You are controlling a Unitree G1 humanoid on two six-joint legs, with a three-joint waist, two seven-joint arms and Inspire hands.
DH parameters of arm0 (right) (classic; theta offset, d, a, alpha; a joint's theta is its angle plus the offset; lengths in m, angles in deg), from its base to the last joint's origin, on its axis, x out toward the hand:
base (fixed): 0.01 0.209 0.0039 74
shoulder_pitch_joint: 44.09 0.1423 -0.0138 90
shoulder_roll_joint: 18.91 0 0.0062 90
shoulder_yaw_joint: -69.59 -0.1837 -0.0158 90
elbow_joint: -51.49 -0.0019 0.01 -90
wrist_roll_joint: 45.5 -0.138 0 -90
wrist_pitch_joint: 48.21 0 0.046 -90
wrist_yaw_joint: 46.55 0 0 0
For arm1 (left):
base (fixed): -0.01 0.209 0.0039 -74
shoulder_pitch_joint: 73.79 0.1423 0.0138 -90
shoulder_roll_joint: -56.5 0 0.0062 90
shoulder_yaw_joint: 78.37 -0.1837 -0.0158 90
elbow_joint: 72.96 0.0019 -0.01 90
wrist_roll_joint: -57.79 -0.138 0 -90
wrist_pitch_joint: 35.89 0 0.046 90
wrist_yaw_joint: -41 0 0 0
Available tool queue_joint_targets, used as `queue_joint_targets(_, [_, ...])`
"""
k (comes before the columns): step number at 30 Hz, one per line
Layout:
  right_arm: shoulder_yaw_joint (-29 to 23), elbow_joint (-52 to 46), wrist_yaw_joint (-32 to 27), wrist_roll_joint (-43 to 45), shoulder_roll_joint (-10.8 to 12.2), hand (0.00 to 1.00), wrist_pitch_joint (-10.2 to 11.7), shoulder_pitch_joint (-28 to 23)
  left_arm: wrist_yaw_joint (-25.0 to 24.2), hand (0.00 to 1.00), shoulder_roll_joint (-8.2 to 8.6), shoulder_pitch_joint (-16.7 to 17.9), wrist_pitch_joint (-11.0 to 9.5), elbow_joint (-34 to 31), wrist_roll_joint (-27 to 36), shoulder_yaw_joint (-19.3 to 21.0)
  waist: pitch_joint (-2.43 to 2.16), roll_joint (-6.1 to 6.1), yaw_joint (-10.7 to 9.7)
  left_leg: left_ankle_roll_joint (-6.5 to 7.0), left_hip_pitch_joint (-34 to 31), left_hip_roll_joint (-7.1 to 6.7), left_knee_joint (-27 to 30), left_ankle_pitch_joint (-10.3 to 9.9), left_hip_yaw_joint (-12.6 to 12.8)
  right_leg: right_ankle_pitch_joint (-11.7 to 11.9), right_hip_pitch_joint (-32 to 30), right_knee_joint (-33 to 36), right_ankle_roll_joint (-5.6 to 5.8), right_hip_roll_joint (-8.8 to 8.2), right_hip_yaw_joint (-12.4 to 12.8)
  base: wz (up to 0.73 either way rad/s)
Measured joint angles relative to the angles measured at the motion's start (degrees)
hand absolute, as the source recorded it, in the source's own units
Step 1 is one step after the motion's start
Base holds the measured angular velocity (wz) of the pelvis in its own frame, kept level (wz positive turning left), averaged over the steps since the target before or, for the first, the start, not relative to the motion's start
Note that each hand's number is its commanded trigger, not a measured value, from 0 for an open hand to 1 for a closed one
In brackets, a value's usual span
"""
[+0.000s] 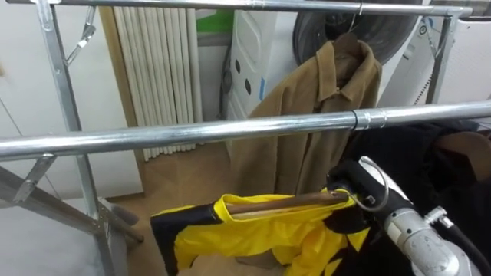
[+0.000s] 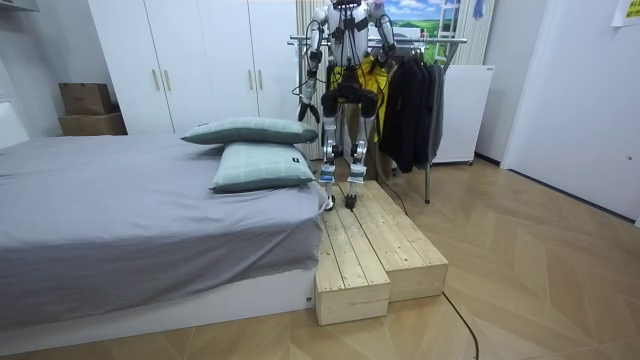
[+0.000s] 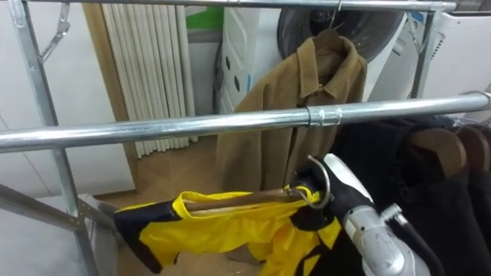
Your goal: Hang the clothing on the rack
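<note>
A yellow and black garment [image 1: 253, 238] hangs on a wooden hanger [image 1: 284, 203] just below the near steel rail [image 1: 192, 134] of the clothes rack. My right hand [image 1: 354, 190] comes in from the lower right and is curled round the hanger's right end, by its metal hook. The garment droops under the hanger bar, with a black sleeve out to the left. The right eye view shows the same hand [image 3: 337, 188] and garment [image 3: 222, 230] under the rail [image 3: 192, 123]. In the room view I stand on a wooden platform [image 2: 370, 240], facing the rack [image 2: 430, 40].
A brown jacket [image 1: 322, 100] hangs from the far top rail [image 1: 230, 6]. Dark clothes [image 1: 430, 161] hang on the near rail at the right. A white washing machine stands behind the rack. A bed [image 2: 120, 220] lies on the room view's left.
</note>
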Motion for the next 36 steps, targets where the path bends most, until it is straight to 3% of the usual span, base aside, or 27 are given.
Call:
queue_joint_targets(8, [1.94,6.46,0.74,-0.01,-0.04,1.0,-0.32,5.56,0.0,0.0,-0.24,-0.01,0.25,-0.31,-0.49,-0.02,-0.15,-0.3,1.39,0.0,0.24,-0.03,0.0,0.0,-1.98,0.04,1.45,-0.67,-0.07,-0.35,-2.2,0.13])
queue_joint_targets(13, [1.99,7.14,0.76,-0.09,-0.04,1.0,-0.4,6.48,-0.33,0.0,-0.21,-0.3,0.27,-0.52,-0.5,-0.01,-0.13,-0.27,2.8,0.0,0.79,-0.03,-0.19,0.0,-2.33,0.06,1.8,-0.56,-0.1,-0.44,-2.78,0.06])
queue_joint_targets(26, [1.98,9.65,0.76,-4.07,-2.27,1.0,-0.51,13.01,-1.16,0.0,-0.23,-1.66,1.87,-0.63,-0.48,0.12,-0.14,-1.06,2.73,0.02,0.42,-0.29,0.04,0.07,-2.64,0.02,1.47,-0.8,-0.12,-0.67,-2.88,0.01])
queue_joint_targets(31, [2.09,11.17,0.76,-5.73,-2.35,1.0,-0.56,14.65,-2.2,0.0,-0.41,-2.13,2.02,-0.51,-0.49,0.13,0.05,-1.88,2.76,0.02,0.21,-0.25,0.01,0.07,-2.66,0.02,1.4,-0.75,-0.12,-0.64,-3.07,0.0])
queue_joint_targets(36, [2.22,13.15,0.76,-5.73,-2.41,1.0,-0.74,15.1,-3.16,0.0,-0.62,-2.17,2.26,-0.55,-0.52,0.15,-0.04,-2.24,2.78,0.03,0.09,-0.28,0.05,0.07,-2.99,0.02,1.34,-0.61,-0.12,-0.71,-3.49,0.03])
